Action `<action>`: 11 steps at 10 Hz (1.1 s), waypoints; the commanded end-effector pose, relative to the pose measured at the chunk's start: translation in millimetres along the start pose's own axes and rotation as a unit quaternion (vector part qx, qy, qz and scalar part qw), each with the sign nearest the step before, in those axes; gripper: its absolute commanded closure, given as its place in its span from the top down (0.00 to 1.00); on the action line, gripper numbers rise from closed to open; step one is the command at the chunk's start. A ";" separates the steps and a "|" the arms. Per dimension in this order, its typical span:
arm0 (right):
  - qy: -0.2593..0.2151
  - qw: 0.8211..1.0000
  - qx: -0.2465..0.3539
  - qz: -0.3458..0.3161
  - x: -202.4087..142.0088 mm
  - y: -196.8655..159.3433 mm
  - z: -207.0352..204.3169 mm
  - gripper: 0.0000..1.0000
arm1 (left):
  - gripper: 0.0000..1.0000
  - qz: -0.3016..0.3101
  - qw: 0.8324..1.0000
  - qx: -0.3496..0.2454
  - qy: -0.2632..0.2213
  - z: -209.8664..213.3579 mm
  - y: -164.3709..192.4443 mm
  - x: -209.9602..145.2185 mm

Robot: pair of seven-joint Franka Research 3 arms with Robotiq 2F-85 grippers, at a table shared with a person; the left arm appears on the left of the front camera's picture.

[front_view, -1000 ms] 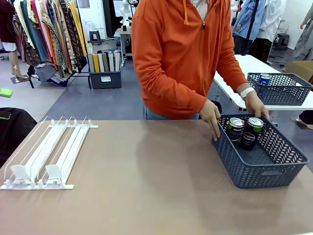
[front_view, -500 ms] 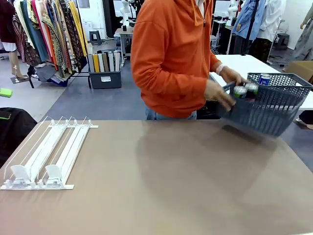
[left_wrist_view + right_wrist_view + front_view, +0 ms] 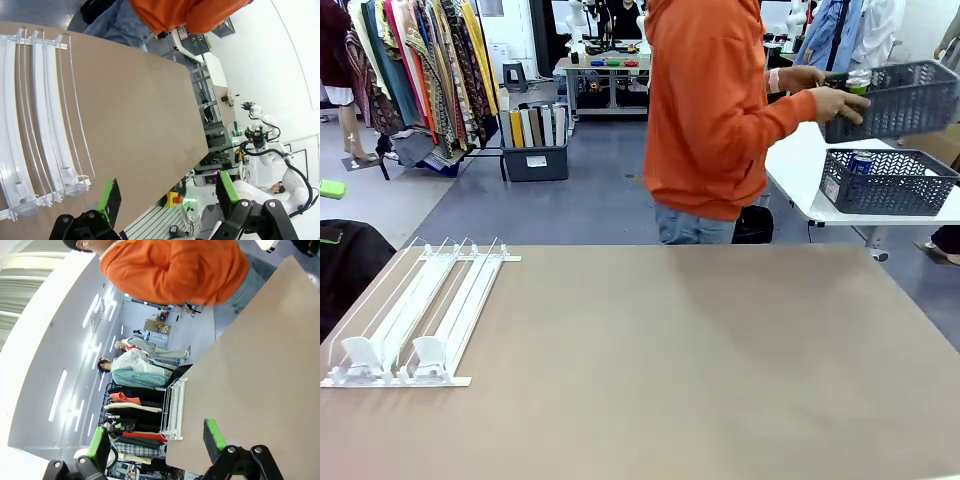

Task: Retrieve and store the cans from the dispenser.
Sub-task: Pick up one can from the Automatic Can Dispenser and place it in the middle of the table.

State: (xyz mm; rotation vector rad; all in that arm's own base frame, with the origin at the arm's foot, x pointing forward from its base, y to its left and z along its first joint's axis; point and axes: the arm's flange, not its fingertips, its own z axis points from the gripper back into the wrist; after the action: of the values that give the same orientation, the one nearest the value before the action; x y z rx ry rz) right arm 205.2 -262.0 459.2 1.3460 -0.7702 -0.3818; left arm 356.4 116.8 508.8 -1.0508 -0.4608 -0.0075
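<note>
The white dispenser (image 3: 415, 310) lies at the table's left edge with no can in its lanes; it also appears in the left wrist view (image 3: 35, 115) and the right wrist view (image 3: 175, 410). A person in an orange hoodie stands turned to the right, holding a dark grey basket (image 3: 910, 100) up in both hands, with a can (image 3: 860, 84) at its near end. A blue can (image 3: 861, 162) sits in a second grey basket (image 3: 895, 185) on a white side table. My left gripper (image 3: 167, 195) is open above the table. My right gripper (image 3: 156, 440) is open too, nothing between its fingers.
The brown table (image 3: 670, 380) stretches bare from the dispenser to its right edge. Behind it are a clothes rack (image 3: 410, 70) at the far left and a grey bin of folders (image 3: 535, 140) on the floor.
The person lifted the grey basket with its cans off the table's right side, turned right and carried it up toward the white side table.
</note>
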 end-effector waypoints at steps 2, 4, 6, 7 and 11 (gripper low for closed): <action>-0.007 1.000 0.010 0.013 3.3 1.8 -2.2 1.00 | 1.00 0.002 1.000 0.001 0.005 1.0 -1.3 -2.1; -0.007 1.000 0.010 0.013 3.3 1.8 -2.2 1.00 | 1.00 0.002 1.000 0.001 0.005 1.0 -1.3 -2.1; -0.007 1.000 0.010 0.013 3.3 1.8 -2.2 1.00 | 1.00 0.002 1.000 0.001 0.005 1.0 -1.3 -2.1; -0.007 1.000 0.010 0.013 3.3 1.8 -2.2 1.00 | 1.00 0.002 1.000 0.001 0.005 1.0 -1.3 -2.1; -0.007 1.000 0.010 0.013 3.3 1.8 -2.2 1.00 | 1.00 0.002 1.000 0.001 0.005 1.0 -1.3 -2.1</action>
State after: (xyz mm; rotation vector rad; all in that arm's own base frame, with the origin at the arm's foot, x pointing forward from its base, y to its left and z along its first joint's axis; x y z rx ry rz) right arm 205.2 -262.0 459.2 1.3459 -0.7702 -0.3818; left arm 356.4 116.8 508.8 -1.0508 -0.4608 -0.0075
